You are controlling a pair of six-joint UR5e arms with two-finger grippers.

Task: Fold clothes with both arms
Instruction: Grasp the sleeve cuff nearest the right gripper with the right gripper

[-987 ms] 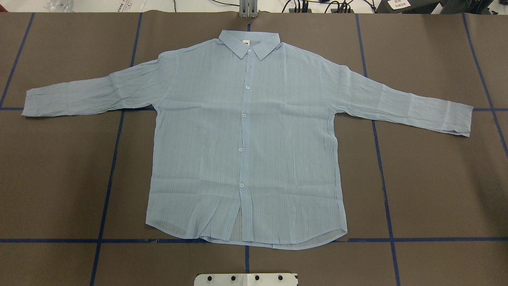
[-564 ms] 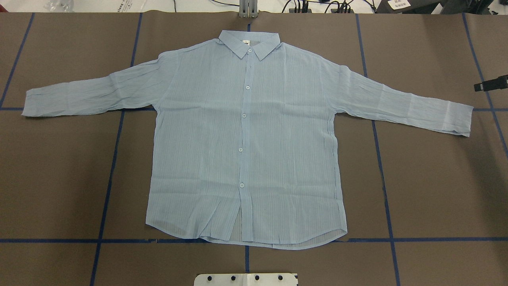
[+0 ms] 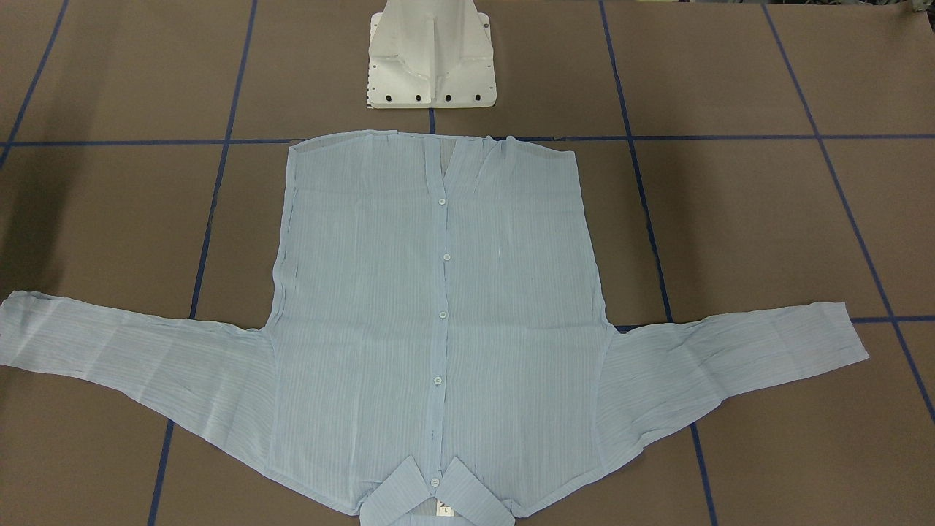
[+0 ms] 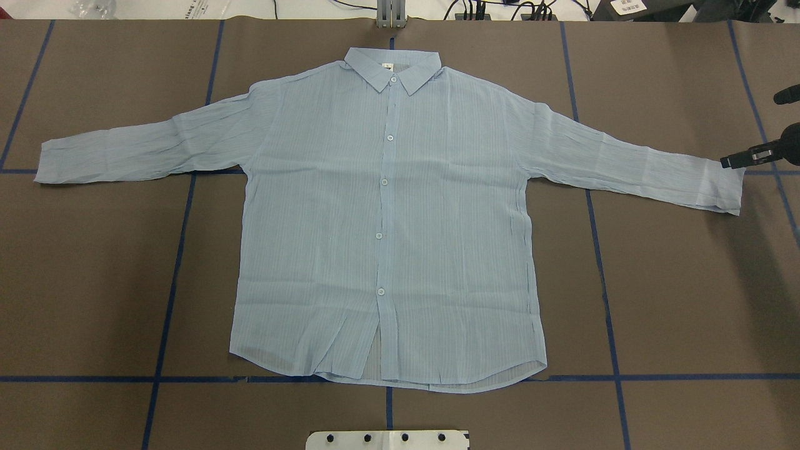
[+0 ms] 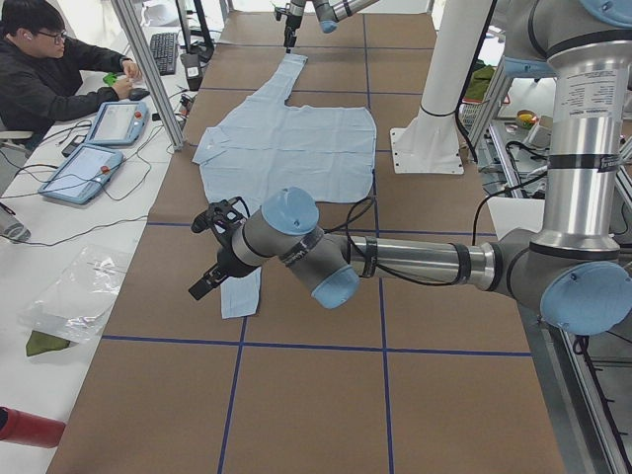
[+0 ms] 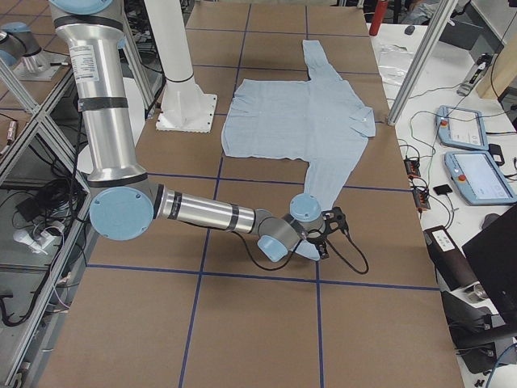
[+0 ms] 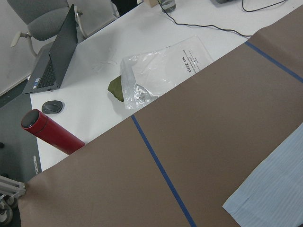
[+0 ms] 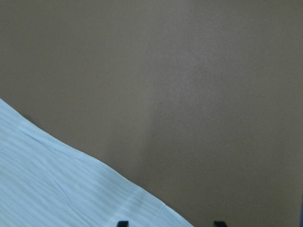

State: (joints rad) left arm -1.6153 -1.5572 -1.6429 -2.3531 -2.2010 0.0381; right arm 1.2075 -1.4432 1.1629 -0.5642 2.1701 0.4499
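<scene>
We see a wide table covered in matte brown paper [image 4: 687,281], crossed by a grid of dark blue tape lines [image 4: 687,377], where a white metal pedestal base [image 3: 431,66] stands and, just in front of it, a light blue finely striped long-sleeved button-up shirt [image 4: 387,219] lies flat, hem nearest that base, collar farthest, sleeves spread to either side.

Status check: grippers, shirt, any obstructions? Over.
Right gripper open at one sleeve cuff. Left gripper by the other cuff, open. Shirt flat, unfolded. Nothing on it.

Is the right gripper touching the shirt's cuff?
Cannot tell. Overhead, the right gripper overlaps the cuff edge, but its height is unclear; the wrist view shows only fingertips.
</scene>
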